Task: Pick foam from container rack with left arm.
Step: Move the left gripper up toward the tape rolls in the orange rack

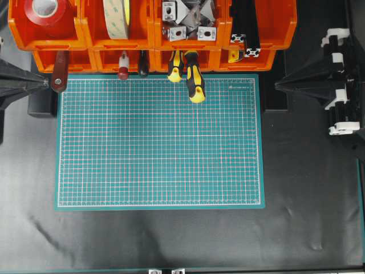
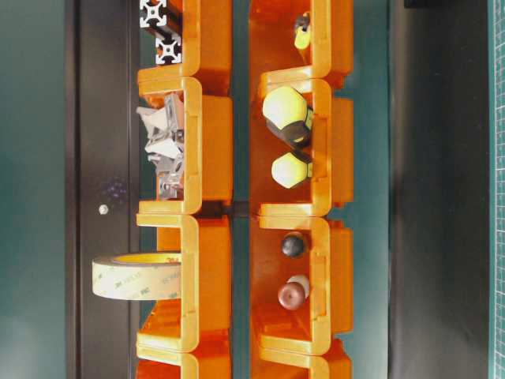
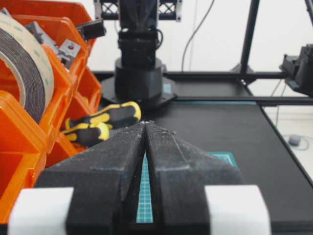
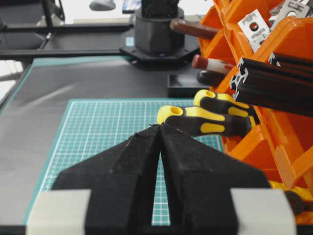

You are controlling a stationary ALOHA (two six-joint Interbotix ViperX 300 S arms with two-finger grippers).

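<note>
The foam (image 1: 117,17) is a roll of black foam tape with a cream liner, standing on edge in the second bin from the left in the upper row of the orange container rack (image 1: 149,35). It also shows in the table-level view (image 2: 138,276) and in the left wrist view (image 3: 27,73). My left gripper (image 1: 47,83) is shut and empty at the left edge of the green mat, below and left of the foam; its tips (image 3: 145,123) meet. My right gripper (image 1: 278,85) is shut and empty at the mat's right edge, as the right wrist view (image 4: 159,126) also shows.
A red tape roll (image 1: 48,11) fills the far-left bin. Metal brackets (image 1: 188,20) and black extrusions (image 1: 245,28) fill the bins to the right. Yellow-black screwdrivers (image 1: 194,80), a red-handled tool (image 1: 122,65) and a brown handle (image 1: 59,77) stick out over the green mat (image 1: 159,142).
</note>
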